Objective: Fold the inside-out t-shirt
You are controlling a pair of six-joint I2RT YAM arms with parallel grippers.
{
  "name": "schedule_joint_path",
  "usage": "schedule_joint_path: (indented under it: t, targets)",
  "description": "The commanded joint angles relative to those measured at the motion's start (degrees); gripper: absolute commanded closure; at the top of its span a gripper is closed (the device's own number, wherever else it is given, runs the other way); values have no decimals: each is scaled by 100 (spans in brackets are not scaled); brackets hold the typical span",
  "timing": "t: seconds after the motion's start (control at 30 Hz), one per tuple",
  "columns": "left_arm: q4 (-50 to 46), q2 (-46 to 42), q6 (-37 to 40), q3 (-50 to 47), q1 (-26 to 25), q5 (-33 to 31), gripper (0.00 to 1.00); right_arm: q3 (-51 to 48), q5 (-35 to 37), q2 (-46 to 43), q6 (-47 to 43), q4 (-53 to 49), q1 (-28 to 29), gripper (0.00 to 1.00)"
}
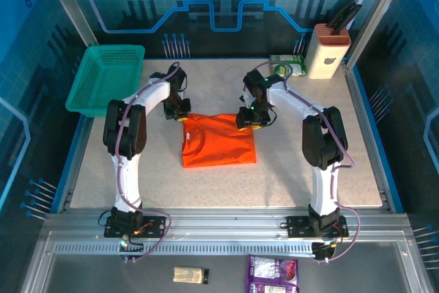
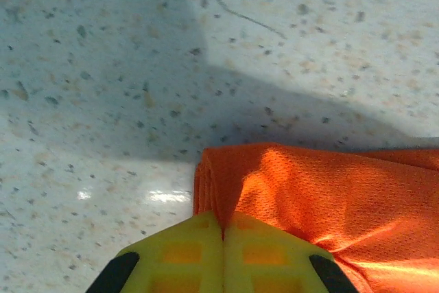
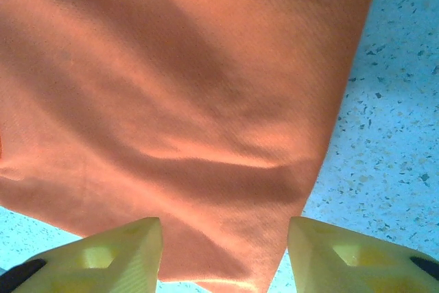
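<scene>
An orange-red inside-out t-shirt (image 1: pixel 219 141) lies flat in the middle of a pale speckled table (image 1: pixel 206 190). It is gathered into a rough rectangle whose longer side runs left to right. Two robot arms reach in from the near edge of the table, one to each far corner of the cloth.

The left claw (image 1: pixel 180 110) sits at the shirt's far left corner. In its wrist view, the yellow fingers (image 2: pixel 185 255) are pressed together. A ridge of orange mesh cloth runs up into the seam between them, so this claw appears to be pinching the corner.

The right claw (image 1: pixel 252 120) is at the far right corner. In its wrist view, its fingers (image 3: pixel 120 259) stand apart with the cloth's edge lying between and beneath them. It is open and grips nothing.

From both claws, the body of the shirt stretches towards the arm bases. Each arm is nearest its own corner. The next fold probably carries the far edge towards the near one, and for that the right claw would need to close on its corner first.
</scene>
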Motion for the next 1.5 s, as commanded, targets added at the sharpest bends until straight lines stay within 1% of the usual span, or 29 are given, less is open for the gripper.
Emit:
schedule_joint_path:
  t: [0.0, 0.2, 0.37, 0.43, 0.47, 0.53, 0.6, 0.67, 0.77, 0.87, 1.0, 1.1, 1.2, 1.27, 1.37, 1.4, 1.47]
  targets:
    - [-328, 152, 226, 174, 86, -130, 93, 317, -141, 155, 93, -15, 11, 48]
    - [-150, 22, 181, -2, 84, 37, 87, 1162, -1180, 902, 113, 379, -30, 51]
    - [-125, -73, 176, -40, 81, 49, 87, 1806, -2040, 1710, 180, 758, -56, 53]
    - [-125, -77, 189, -57, 84, 49, 87, 1941, -2221, 2082, 260, 957, -127, 53]
    - [-125, -80, 186, -82, 86, 39, 87, 2030, -2204, 2245, 324, 949, -196, 53]
    - [-125, -89, 209, -149, 93, 10, 88, 2146, -1938, 2499, 409, 823, -354, 54]
    - [-94, -74, 232, -252, 116, -5, 89, 2069, -1352, 2584, 498, 720, -516, 55]
    - [-50, -57, 249, -324, 146, 4, 90, 1895, -983, 2551, 557, 675, -627, 55]
    - [-20, 19, 275, -349, 191, 16, 91, 1430, -1152, 2336, 665, 966, -737, 55]
    - [-85, 100, 305, -164, 217, 68, 90, 1241, -1291, 2184, 701, 1077, -728, 55]
    - [-194, -221, 214, 157, 213, 323, 78, 1119, -1468, 1902, 702, 1088, -719, 55]
    - [-190, -699, 63, 186, 156, 602, 72, 1151, -1507, 1564, 633, 1113, -735, 55]
    - [-213, -1163, 12, 44, -91, 789, 69, 1388, -1632, 1512, 427, 964, -748, 54]
    - [-256, -1425, -15, -146, -341, 869, 68, 1579, -1678, 1577, 234, 782, -750, 54]
    - [-197, -1760, -205, -577, -794, 957, 70, 1852, -1660, 1721, -3, 483, -746, 53]
    - [-134, -1854, -295, -745, -978, 982, 71, 1936, -1659, 1929, -64, 409, -750, 53]
    - [73, -1961, -519, -1093, -1306, 1057, 73, 2014, -1626, 2039, -122, 347, -754, 53]
